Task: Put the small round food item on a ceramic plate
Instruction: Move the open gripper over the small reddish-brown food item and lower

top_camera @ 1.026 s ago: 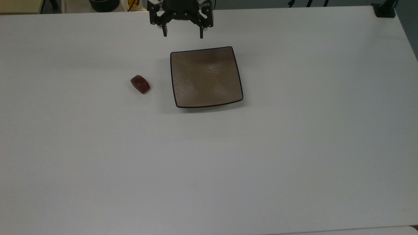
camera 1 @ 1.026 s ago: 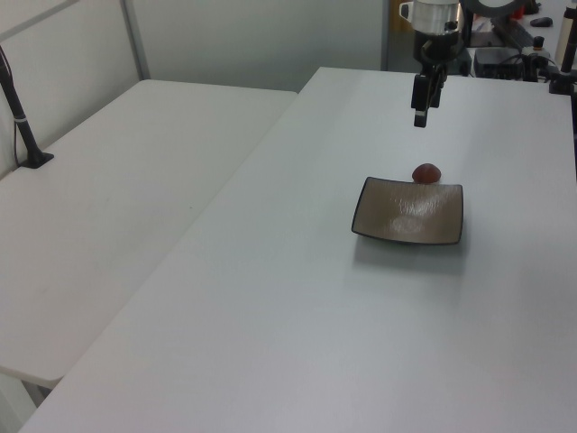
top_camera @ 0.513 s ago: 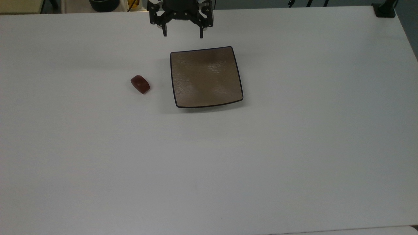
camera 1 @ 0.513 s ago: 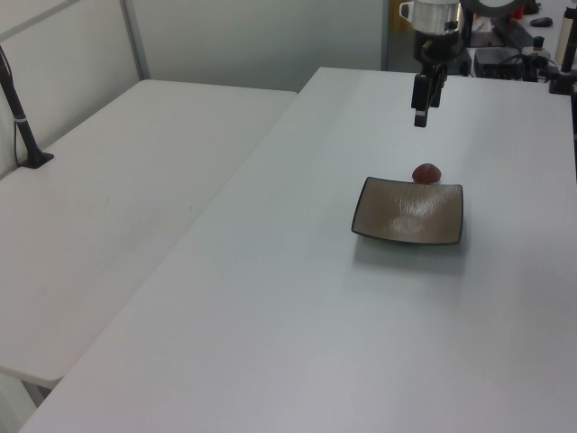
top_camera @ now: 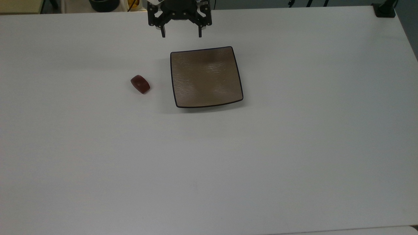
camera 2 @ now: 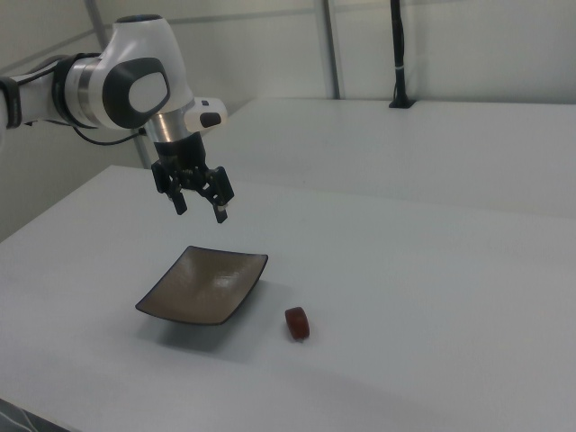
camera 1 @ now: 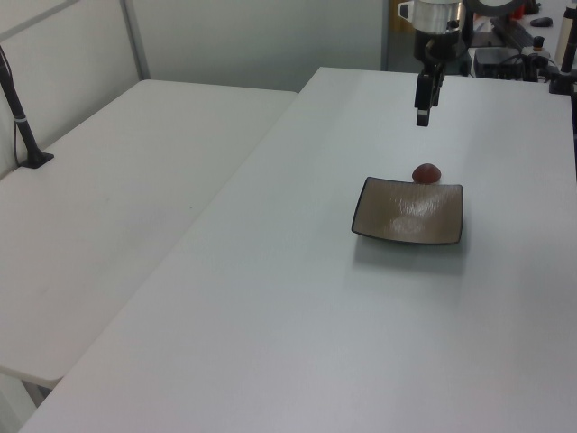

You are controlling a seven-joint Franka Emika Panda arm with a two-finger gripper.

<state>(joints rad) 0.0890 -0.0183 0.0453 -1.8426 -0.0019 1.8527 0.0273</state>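
Hand (top_camera: 181, 35) spread above table (top_camera: 294, 147); plate (top_camera: 205, 77) bare.

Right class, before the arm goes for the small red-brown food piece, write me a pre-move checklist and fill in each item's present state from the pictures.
1. End effector open and holding nothing: ok.
2. Food item lies free on the table, apart from the plate: ok.
3. Plate bare, with room for the item: ok.
4. End effector above the food item: not ok; in the top view it hangs beyond the plate's upper edge.
5. Nothing stands between end effector and item: ok.
6. Item soft or slippery: cannot tell.
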